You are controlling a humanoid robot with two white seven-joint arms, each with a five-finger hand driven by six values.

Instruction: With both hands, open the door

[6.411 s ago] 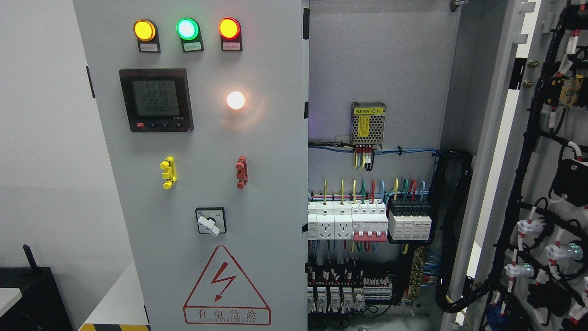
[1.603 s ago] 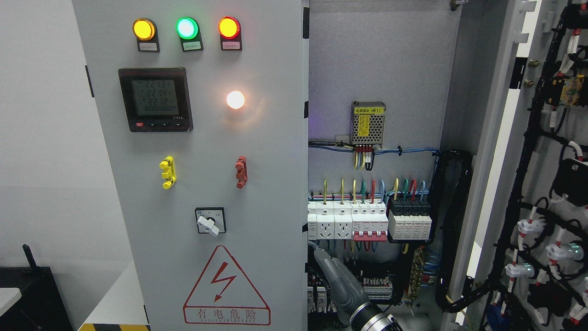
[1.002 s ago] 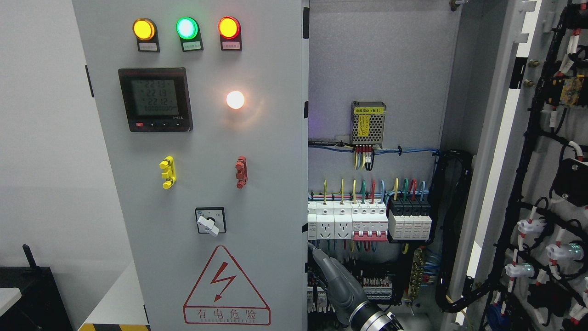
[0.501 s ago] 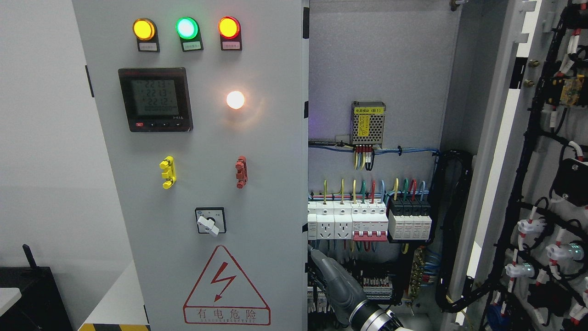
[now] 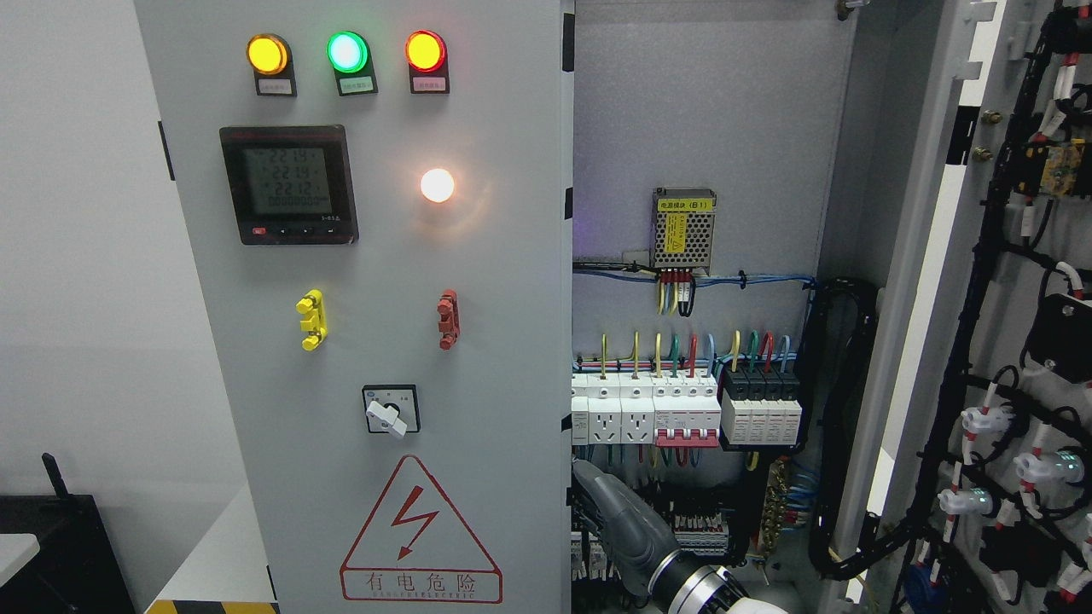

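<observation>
Right hand [image 5: 616,518] at left door [image 5: 375,341] edge — right door [image 5: 1007,341] open.

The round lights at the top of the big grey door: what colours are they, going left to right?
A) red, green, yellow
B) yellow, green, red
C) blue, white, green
B: on the left door, the top lights run yellow, green, red.

Robot hand [image 5: 616,520] fingers hidden behind left door [image 5: 384,341] edge.

Breakers [image 5: 682,409] and wiring [image 5: 840,426] crowd the open cabinet [image 5: 699,111].
</observation>
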